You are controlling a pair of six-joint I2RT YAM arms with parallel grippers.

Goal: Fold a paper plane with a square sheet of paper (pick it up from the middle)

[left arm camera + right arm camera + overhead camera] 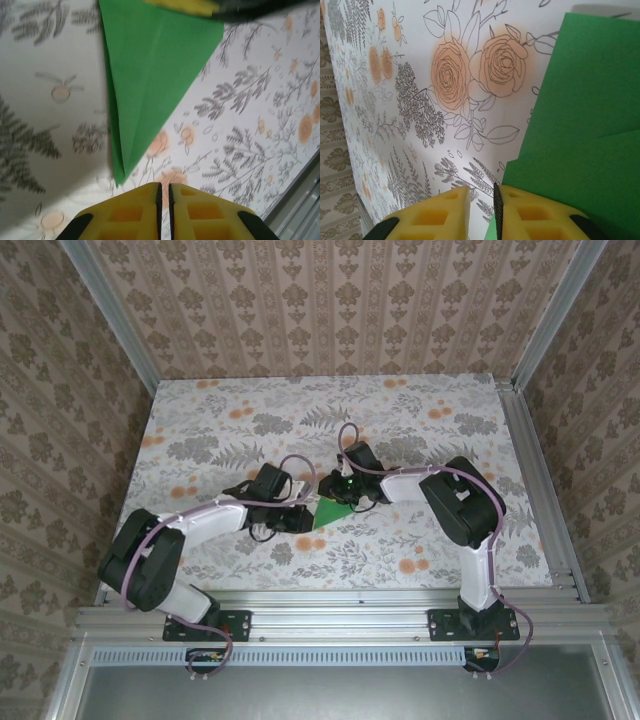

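Lying flat on the floral tabletop point(420, 420), item one: green paper point(150, 75), plain and bright, folded to a long point with a crease running down its middle, set between the two grippers; left gripper point(164, 186), just off the paper's pointed tip and apart from it, yellow fingers point(125, 215) all but together, a mere slit between them and nothing held; right gripper point(481, 189), at the paper's wide end, jaws a little parted with tabletop showing through the gap, one finger over the paper's edge, the other on the bare side of that edge; whether that finger presses the paper I cannot tell; seen from above, both grippers sit low, one to each side of the paper, cables point(298, 460) looping behind them
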